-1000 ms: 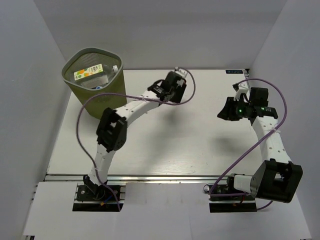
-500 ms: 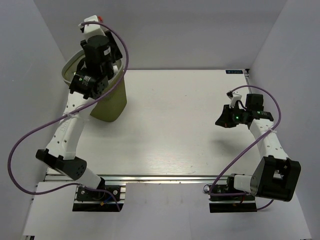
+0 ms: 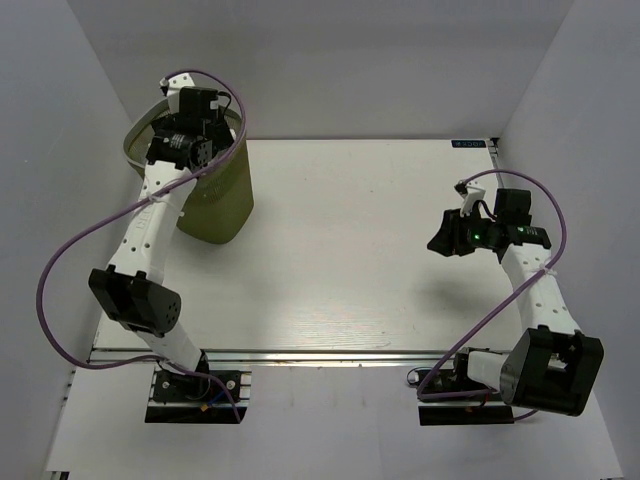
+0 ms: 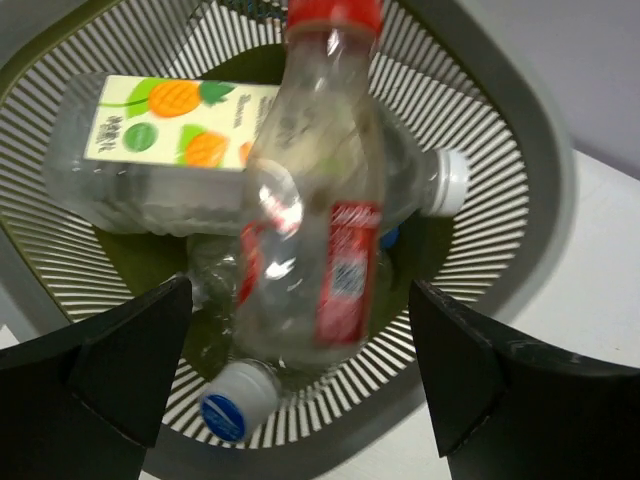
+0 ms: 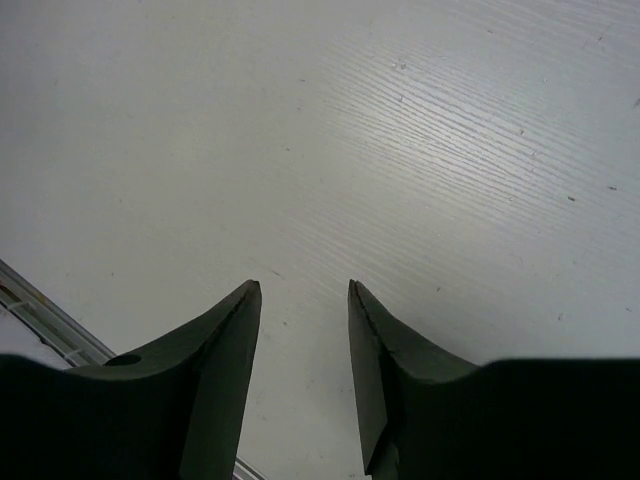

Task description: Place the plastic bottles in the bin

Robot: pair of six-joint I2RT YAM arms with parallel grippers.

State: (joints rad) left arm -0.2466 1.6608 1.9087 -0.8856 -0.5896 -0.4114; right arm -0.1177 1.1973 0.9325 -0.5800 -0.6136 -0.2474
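A: Well, how do your claws stand?
B: Your left gripper (image 4: 300, 288) gapes wide over the bin (image 4: 540, 180). The red-capped bottle (image 4: 320, 200), blurred, touches neither finger and is falling in, above the juice bottle (image 4: 150, 160). Your right gripper (image 5: 300, 290) stands slightly apart, holding nothing, over the table (image 5: 400, 120).

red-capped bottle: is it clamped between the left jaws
No, the left jaws stand wide apart with gaps on both sides of the red-capped bottle above the bin.
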